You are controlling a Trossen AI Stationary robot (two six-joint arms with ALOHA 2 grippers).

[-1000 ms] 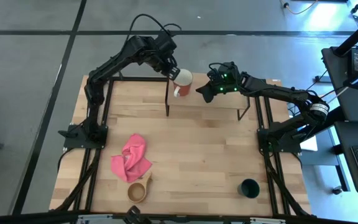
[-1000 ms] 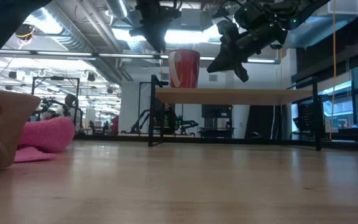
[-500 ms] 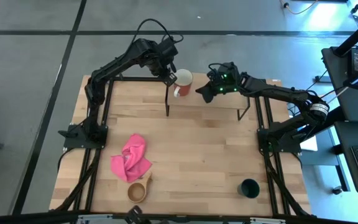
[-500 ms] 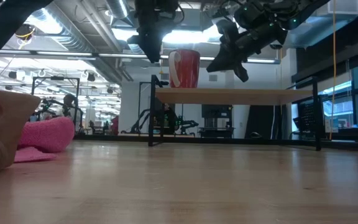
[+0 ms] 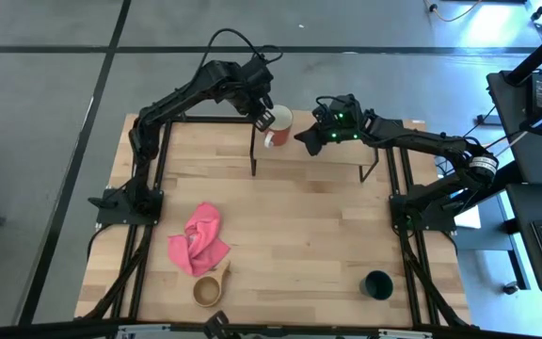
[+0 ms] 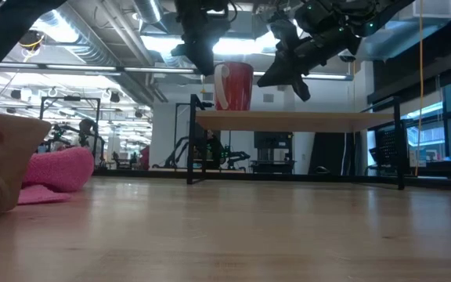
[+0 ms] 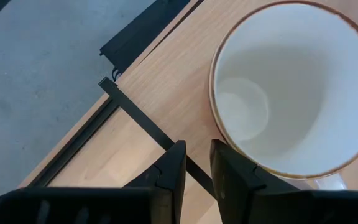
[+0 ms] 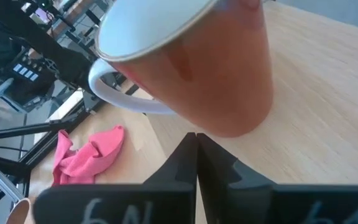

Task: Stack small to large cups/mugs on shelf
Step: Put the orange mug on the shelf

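The red mug (image 5: 277, 123) with a white inside stands upright on its base at the left end of the shelf (image 5: 337, 155). Its handle points toward the table's near side. My left gripper (image 7: 196, 158) hangs at the mug's far left, pointing steeply down. Its fingers are a narrow gap apart, right beside the rim (image 7: 219, 134), with nothing between them. My right gripper (image 8: 196, 140) is shut and hovers over the shelf just right of the mug, slanting down at its lower wall. The dark green cup (image 5: 377, 284) and the tan wooden cup (image 5: 209, 290) stand on the table near its front edge. My left gripper has one fingertip (image 7: 224, 155) right at the outside of the mug's rim; I cannot tell whether it touches. The mug stands on the shelf on its own.
A crumpled pink cloth (image 5: 199, 241) lies on the table at the near left, just behind the wooden cup. The right part of the shelf board (image 6: 327, 121) is bare. The arms' black frames run along both sides of the table.
My left gripper has come down a little and moved closer to the mug's rim, rolling slightly about its own axis. The mug has stayed in place on the shelf.
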